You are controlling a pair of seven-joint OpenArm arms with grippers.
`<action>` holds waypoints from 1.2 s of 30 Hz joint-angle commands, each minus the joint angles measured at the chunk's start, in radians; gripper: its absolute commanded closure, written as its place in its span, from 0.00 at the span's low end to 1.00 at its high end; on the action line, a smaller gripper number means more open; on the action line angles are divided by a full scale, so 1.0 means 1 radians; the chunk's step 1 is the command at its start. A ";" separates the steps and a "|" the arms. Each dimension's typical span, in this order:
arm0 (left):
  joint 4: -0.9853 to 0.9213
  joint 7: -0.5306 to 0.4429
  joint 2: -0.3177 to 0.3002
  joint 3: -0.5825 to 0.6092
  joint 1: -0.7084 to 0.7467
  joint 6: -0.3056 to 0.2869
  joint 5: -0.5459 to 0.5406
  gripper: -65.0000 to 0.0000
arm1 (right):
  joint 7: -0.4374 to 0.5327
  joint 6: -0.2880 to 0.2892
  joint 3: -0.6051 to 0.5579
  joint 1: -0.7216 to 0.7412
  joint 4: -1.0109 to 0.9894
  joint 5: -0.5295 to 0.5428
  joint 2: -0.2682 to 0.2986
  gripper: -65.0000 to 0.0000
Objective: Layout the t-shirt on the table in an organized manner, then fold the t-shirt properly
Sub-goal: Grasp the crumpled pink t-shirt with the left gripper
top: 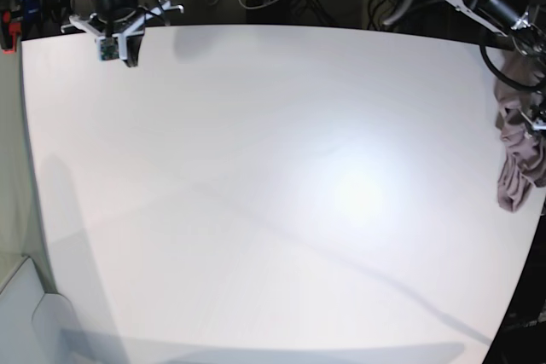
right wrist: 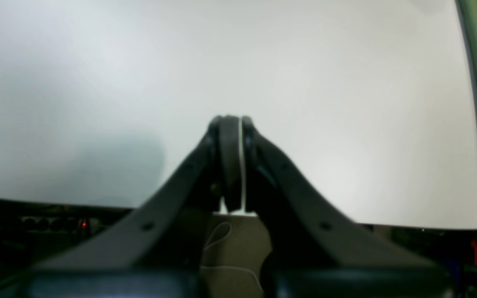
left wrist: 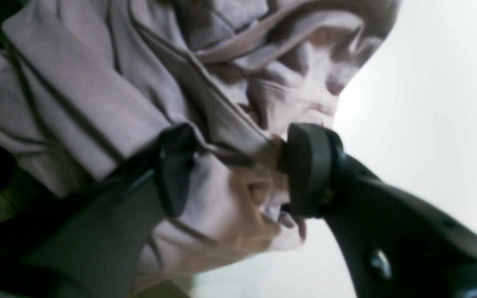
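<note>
Closest to our left wrist camera, our left gripper [left wrist: 230,169] fills the lower half of the frame, its two dark pads set apart with a thick bunch of the t-shirt [left wrist: 110,82] between them, not yet clamped. Mauve-brown cloth spills past the pads toward the upper left of that frame in soft, wrinkled folds, with a seam running diagonally through it. Behind the cloth, on the right side of the frame, we see only the white table [left wrist: 437,103].

On our right wrist camera, our right gripper [right wrist: 232,161] sits at centre, its pads pressed together with nothing between them, over bare white tabletop.

Farther off, in the base view, the table [top: 256,193] takes up nearly the whole frame. Our right gripper [top: 119,36] hangs at the upper left, near the table's far edge. At the right edge of the frame the t-shirt [top: 517,159] lies in a crumpled heap under our left gripper, its lower end near the table's right border.
</note>
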 commanded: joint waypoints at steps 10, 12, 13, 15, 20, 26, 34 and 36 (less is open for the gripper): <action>0.016 -0.007 -0.019 -0.001 -0.033 -0.002 -0.014 0.97 | 0.022 0.001 0.002 -0.009 0.017 -0.002 0.007 1.00; 0.037 -0.003 -0.016 -0.001 -0.033 -0.002 -0.022 1.00 | 0.022 0.001 0.002 -0.009 0.017 -0.002 0.007 1.00; 0.055 -0.003 -0.006 -0.003 -0.034 -0.002 -0.022 0.99 | 0.022 0.001 0.002 -0.009 0.017 -0.002 0.007 1.00; 0.115 -0.003 0.017 -0.003 -0.034 -0.002 -0.023 0.99 | 0.022 0.001 0.002 -0.009 0.017 -0.002 0.007 1.00; 0.333 0.116 0.063 0.039 -0.071 -0.010 -0.023 0.99 | 0.022 0.001 0.007 -0.009 0.017 -0.002 0.007 1.00; 0.594 0.258 0.092 0.183 -0.123 -0.004 -0.048 0.99 | 0.022 0.001 0.007 -0.007 0.017 -0.002 0.007 1.00; 0.634 0.315 0.124 0.352 -0.237 -0.004 -0.058 0.99 | 0.019 0.001 0.011 0.013 0.017 -0.003 0.007 1.00; 0.634 0.314 0.122 0.418 -0.263 -0.004 -0.057 0.99 | 0.019 0.001 0.011 0.014 0.017 -0.003 0.007 1.00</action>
